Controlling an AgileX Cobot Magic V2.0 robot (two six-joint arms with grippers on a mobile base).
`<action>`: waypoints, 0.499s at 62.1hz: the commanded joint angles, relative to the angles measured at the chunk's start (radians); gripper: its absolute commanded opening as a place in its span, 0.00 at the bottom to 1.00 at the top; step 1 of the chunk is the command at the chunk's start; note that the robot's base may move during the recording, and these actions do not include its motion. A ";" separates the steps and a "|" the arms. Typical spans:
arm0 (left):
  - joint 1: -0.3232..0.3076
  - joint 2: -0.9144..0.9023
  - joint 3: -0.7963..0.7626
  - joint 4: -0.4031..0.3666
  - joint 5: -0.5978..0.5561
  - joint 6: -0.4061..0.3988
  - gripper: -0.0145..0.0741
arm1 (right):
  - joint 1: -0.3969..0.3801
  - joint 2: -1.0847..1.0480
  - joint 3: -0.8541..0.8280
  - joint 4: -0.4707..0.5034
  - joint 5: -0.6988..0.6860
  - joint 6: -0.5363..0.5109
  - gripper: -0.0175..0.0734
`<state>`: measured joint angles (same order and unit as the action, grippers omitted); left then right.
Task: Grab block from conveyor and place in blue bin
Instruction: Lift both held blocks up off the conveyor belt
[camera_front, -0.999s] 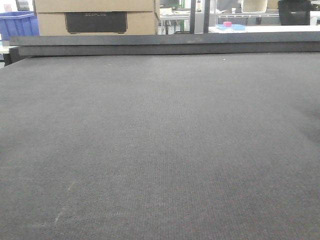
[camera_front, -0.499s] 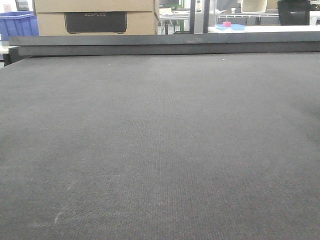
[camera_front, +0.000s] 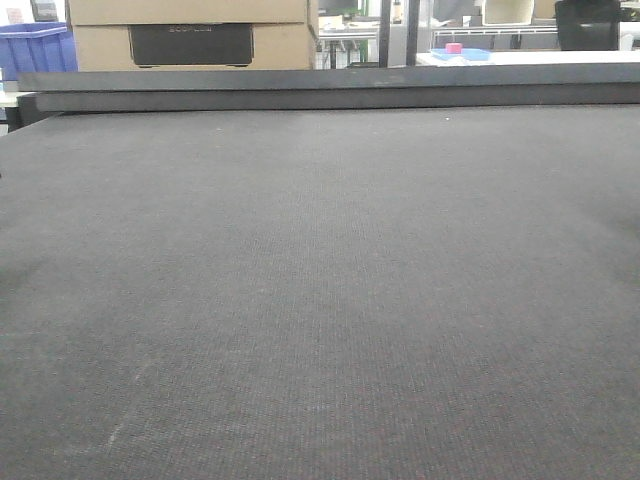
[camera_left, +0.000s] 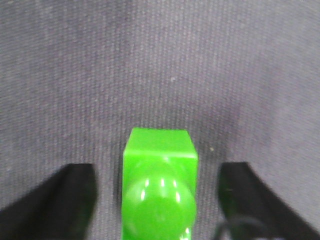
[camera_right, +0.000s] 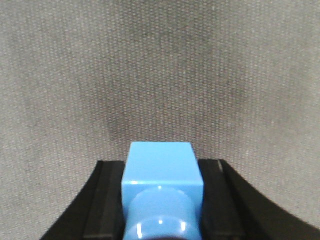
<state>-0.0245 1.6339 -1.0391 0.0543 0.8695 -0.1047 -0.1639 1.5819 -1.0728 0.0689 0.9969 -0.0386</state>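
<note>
left claw (camera_left: 158, 172) wide, astride green block (camera_left: 160, 150) | right claw (camera_right: 160, 167) clamping blue block (camera_right: 161, 162) | conveyor (camera_left: 160, 60) below both

The green block (camera_left: 159, 160) is blurring and running off the bottom edge, as is the left tool (camera_left: 157, 172). The blue block (camera_right: 161, 167) is covering the inner faces of the right tool (camera_right: 161, 172). The blue bin (camera_front: 35, 50) is being cropped at the left

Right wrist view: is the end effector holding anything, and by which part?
The right end effector is shut on a glossy blue plastic block, its black fingers pressed against the block's opposite side faces.
</note>
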 joint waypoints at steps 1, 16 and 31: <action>0.002 0.010 0.003 0.011 0.002 -0.003 0.43 | -0.003 -0.011 -0.004 -0.003 -0.002 -0.007 0.01; 0.002 -0.026 -0.002 0.022 0.057 0.018 0.04 | -0.003 -0.054 -0.004 0.004 -0.030 -0.007 0.01; 0.002 -0.203 0.035 0.008 -0.025 0.077 0.04 | -0.002 -0.211 0.108 0.040 -0.232 -0.007 0.01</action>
<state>-0.0245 1.5106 -1.0302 0.0754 0.8875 -0.0407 -0.1639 1.4357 -1.0141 0.1049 0.8316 -0.0386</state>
